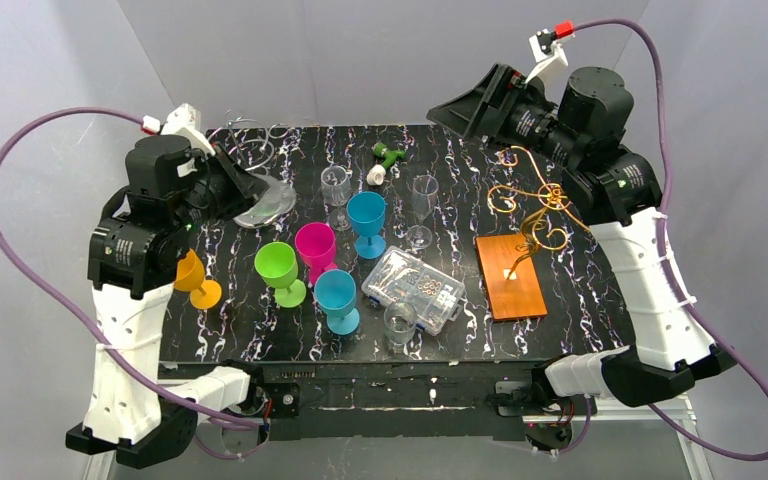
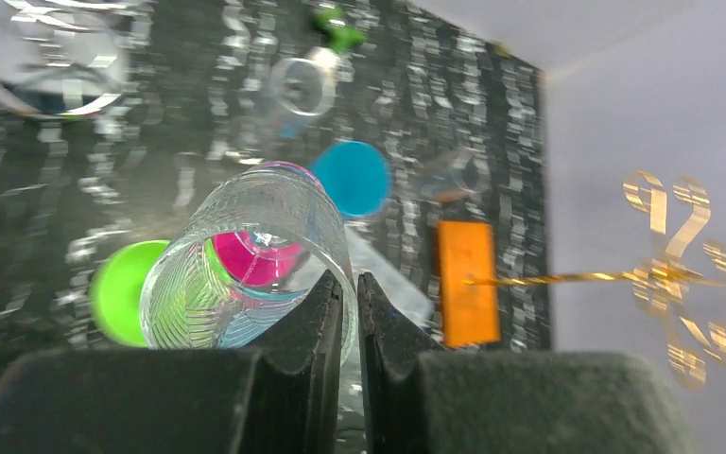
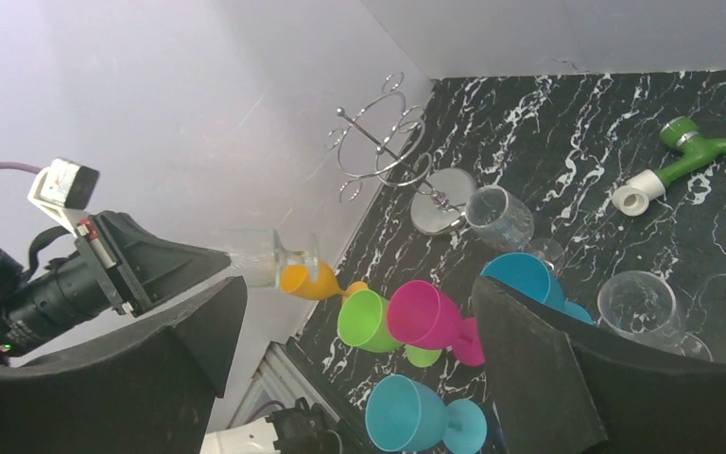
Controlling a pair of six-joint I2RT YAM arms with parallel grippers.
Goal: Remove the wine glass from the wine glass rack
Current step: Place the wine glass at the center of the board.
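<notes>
**Glass is off the rack, but the hold on it is thin**

The left gripper [image 2: 350, 284] has its fingers [image 2: 317, 326] pressed almost together, and between them is only the wall of a clear ribbed wine glass [image 2: 246, 260], taken at the rim. The glass hangs tilted in the air over the left part of the surface [image 1: 260, 335]. It is well apart from the golden wine glass rack [image 1: 532, 200], which stands on its wooden base [image 1: 510, 277] at the right side and carries no glass that I can see. I judge that the lifting off is done, and that what is left is to put the glass down safely.

The first danger is the grip itself. A pinch on a thin, smooth rim gives little hold, and most of the glass lies away from the fingers. A quick turn of the wrist could make it rotate or slide out.

The second danger is the crowd below. The orange goblet [image 1: 195, 280], the green goblet [image 1: 278, 268] and the magenta goblet [image 1: 315, 245] stand near each other, so a descent there could knock one over. A silver rack [image 1: 245, 140] stands just behind the left arm, and its wire loops could catch the glass if the arm swings back.

The right gripper [image 3: 354, 288] has its fingers [image 3: 539, 369] spread wide and holds nothing. It hovers near the golden scrolls, and a careless move downward could hook the wire and tip the rack.
</notes>
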